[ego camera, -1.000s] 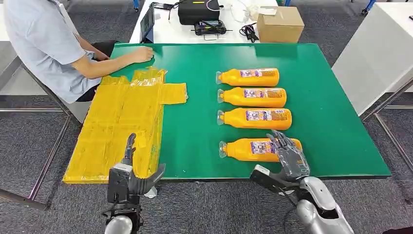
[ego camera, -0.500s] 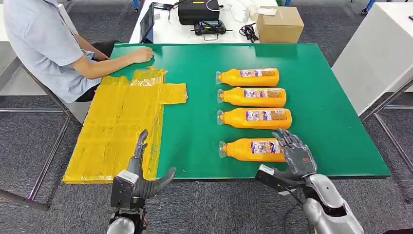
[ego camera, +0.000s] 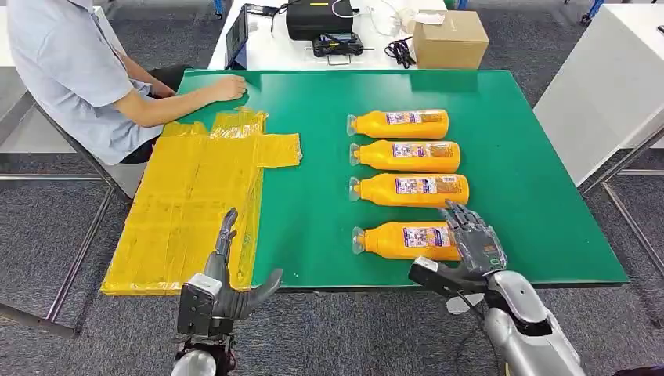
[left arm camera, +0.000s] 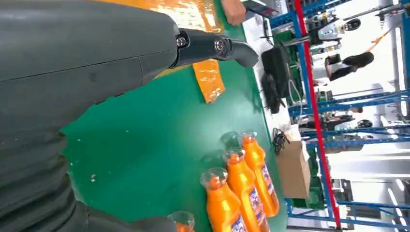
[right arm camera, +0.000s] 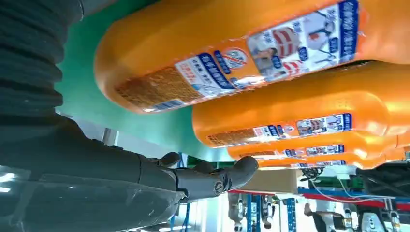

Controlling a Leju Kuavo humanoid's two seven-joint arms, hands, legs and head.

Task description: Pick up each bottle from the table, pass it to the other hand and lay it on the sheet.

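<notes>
4 orange bottles lie on their sides in a column on the green table (ego camera: pixel 540 204), long axes running across the table, clear caps toward the robot's left and flat bases toward its right. The nearest bottle (ego camera: pixel 407 240) sits close to the table's front edge, with a wider gap between it and the second bottle (ego camera: pixel 411 190) than between the others; beyond come the third bottle (ego camera: pixel 405 156) and the farthest bottle (ego camera: pixel 399 124). The right hand (ego camera: pixel 475 241) hangs over the base end of the nearest bottle with its fingers spread and nothing in its grasp; whether it touches the bottle I cannot tell. The left hand (ego camera: pixel 223 274) is also empty, fingers apart, raised just off the front edge beside the yellow sheet (ego camera: pixel 196 196), which covers the table's left part. A person (ego camera: pixel 78 70) sits at the far left corner, one hand (ego camera: pixel 227 88) resting on the table.
</notes>
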